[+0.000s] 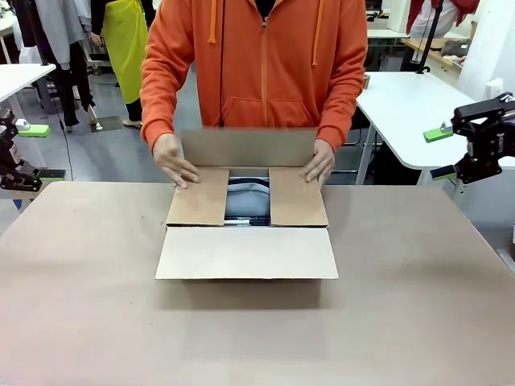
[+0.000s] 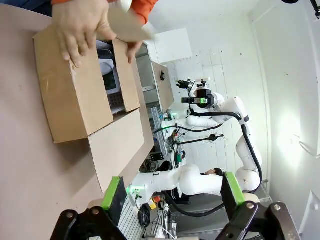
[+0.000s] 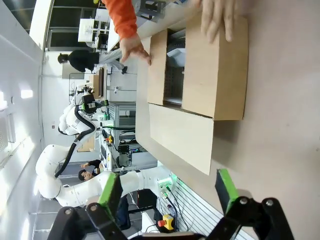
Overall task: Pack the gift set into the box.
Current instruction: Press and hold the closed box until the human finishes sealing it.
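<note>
The box stands mid-table with its near flap lying out flat and its far flap upright. A person in an orange hoodie presses the two side flaps down, one hand on each. Through the gap between those flaps the gift set shows inside as grey fabric. My left gripper hangs open at the far left edge, well away from the box. At the far right my right gripper is open too. The left wrist view looks past open fingers at the box. In the right wrist view the open gripper faces the box.
The brown table has wide free room in front of the box and on both sides. White tables stand behind on the right and far left. The person stands at the far edge.
</note>
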Tool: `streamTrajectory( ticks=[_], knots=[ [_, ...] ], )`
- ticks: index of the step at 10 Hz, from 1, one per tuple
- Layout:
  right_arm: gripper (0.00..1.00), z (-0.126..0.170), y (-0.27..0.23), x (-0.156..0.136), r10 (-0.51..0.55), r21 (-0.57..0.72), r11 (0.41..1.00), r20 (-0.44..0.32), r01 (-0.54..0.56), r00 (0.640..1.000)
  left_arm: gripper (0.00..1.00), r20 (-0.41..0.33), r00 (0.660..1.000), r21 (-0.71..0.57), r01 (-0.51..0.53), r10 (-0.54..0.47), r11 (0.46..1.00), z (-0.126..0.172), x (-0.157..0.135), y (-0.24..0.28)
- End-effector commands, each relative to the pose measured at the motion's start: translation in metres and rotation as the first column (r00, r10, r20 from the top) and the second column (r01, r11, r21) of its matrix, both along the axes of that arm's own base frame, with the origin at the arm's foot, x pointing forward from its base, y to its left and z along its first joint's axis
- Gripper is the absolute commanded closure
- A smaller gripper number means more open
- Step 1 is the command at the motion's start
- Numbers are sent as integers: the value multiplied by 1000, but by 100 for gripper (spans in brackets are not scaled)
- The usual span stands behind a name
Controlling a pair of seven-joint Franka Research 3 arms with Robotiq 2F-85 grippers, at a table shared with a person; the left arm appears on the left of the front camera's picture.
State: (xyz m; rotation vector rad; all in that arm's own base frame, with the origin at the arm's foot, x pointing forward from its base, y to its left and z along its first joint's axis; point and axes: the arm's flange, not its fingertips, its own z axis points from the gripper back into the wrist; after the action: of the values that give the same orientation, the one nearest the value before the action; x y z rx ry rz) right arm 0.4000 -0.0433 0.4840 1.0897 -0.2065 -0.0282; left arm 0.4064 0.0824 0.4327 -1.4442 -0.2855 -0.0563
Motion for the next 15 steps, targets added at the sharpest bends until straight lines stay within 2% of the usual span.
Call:
streamTrajectory(
  ticks=[1, 15],
  knots=[
    [0, 0, -1, -1, 12, -10, 1000, 6, -12, 1000, 0, 15, 1000, -32, -10, 11, 999, 1, -1, -2],
    [0, 0, -1, -1, 12, -10, 1000, 6, -12, 1000, 0, 15, 1000, -32, -10, 11, 999, 1, -1, -2]
  ],
)
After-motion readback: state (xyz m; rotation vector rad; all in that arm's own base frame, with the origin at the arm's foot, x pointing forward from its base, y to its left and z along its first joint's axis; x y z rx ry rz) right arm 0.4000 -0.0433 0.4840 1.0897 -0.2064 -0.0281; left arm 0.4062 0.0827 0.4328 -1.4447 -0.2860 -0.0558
